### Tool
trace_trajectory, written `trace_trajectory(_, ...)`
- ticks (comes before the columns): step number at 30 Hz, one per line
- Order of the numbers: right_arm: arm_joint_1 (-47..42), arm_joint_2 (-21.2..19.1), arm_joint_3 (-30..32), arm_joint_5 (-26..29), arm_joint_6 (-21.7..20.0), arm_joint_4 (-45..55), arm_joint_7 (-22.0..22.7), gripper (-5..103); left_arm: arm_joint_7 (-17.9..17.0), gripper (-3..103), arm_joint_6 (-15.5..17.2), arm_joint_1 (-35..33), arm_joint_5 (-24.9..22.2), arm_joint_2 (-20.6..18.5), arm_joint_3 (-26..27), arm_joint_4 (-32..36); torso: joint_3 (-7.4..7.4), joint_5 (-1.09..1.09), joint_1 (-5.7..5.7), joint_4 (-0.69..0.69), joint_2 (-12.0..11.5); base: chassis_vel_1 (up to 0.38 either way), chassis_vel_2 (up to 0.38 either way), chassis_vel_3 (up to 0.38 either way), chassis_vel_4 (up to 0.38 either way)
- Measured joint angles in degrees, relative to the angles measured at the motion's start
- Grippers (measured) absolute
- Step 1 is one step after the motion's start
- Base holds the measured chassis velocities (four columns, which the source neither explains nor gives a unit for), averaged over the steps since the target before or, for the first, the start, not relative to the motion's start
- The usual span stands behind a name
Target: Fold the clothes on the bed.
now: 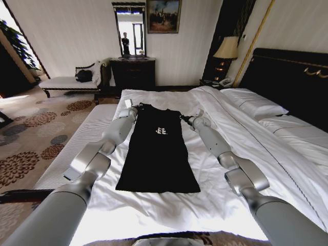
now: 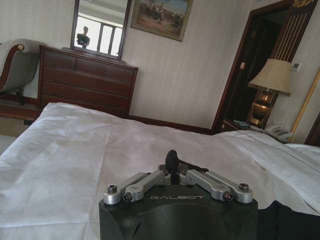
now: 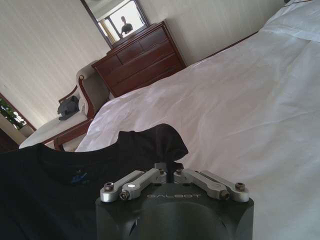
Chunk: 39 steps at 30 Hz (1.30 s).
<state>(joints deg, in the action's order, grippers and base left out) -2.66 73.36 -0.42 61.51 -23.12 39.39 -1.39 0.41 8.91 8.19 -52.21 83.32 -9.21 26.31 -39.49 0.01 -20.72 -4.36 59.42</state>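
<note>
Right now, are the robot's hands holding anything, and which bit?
Yes. Both hold the black garment at its top corners: the left gripper pinches one shoulder, the right gripper the other, as it lies on the bed.

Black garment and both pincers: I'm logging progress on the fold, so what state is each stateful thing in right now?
Black garment: spread flat on the bed, partly folded, sleeves tucked in, shoulders pinched.
Left pincer: shut on the garment's left shoulder corner, at the far end.
Right pincer: shut on the garment's right shoulder corner.
Bed: made, white sheets, lightly wrinkled.
Bedside lamp: cannot tell if lit.
</note>
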Motion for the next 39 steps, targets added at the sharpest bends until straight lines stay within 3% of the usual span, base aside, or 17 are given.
trace_trajectory(3,-1.2,-0.18,-0.22,-0.12,0.3,1.62,0.1,1,-0.01,2,-0.2,-1.56,0.69,-0.11,-0.12,1.31,0.0,-0.01,0.0,0.02,0.01,0.0,0.0,0.0,0.0)
trace_trajectory(9,-6.06,-0.9,0.2,-1.57,1.81,6.93,0.66,1,-0.01,2,-0.19,-8.73,0.94,-2.73,-0.54,10.32,-0.01,-0.01,0.0,0.03,0.0,0.0,0.0,0.0,0.0)
trace_trajectory(12,-9.58,-2.88,0.98,-2.11,2.62,12.69,0.91,1,0.02,2,0.12,-14.02,0.05,-6.39,-0.3,19.08,0.0,-0.02,0.0,0.01,0.0,0.0,0.0,0.0,0.0)
trace_trajectory(14,-10.31,-3.38,1.14,-2.17,2.76,13.84,0.95,1,-0.01,2,0.21,-15.09,-0.2,-7.53,-0.3,21.17,0.0,-0.02,0.0,0.01,0.0,0.0,0.0,0.0,0.0)
trace_trajectory(19,-18.12,-8.34,2.79,-2.24,2.95,25.62,2.39,1,-0.01,2,0.49,-22.8,-0.13,-14.08,0.67,34.84,0.0,0.0,0.0,0.03,0.01,0.0,0.0,0.0,0.0)
trace_trajectory(25,-23.51,-11.33,4.0,-2.18,2.9,32.71,3.13,1,-0.01,2,0.8,-27.89,-0.42,-16.59,2.94,42.64,0.0,0.0,0.01,0.0,0.01,0.0,0.0,0.0,0.0)
trace_trajectory(31,-29.9,-15.75,6.31,-3.27,3.52,40.1,3.22,1,0.0,2,0.65,-33.91,-1.01,-21.49,3.36,53.44,0.0,0.0,0.01,0.05,0.01,0.0,0.0,0.0,0.0)
trace_trajectory(33,-33.17,-17.43,7.72,-3.75,4.0,43.67,3.22,1,0.0,2,-0.41,-36.65,-1.25,-23.19,3.54,57.09,0.02,0.0,0.02,-0.02,0.01,0.0,0.0,0.0,0.0)
trace_trajectory(39,-39.25,-18.58,9.11,-5.73,4.99,49.49,3.27,1,0.0,2,-1.15,-42.83,-1.79,-27.0,5.47,63.11,0.0,0.01,0.01,0.02,0.01,0.0,0.0,0.0,0.0)
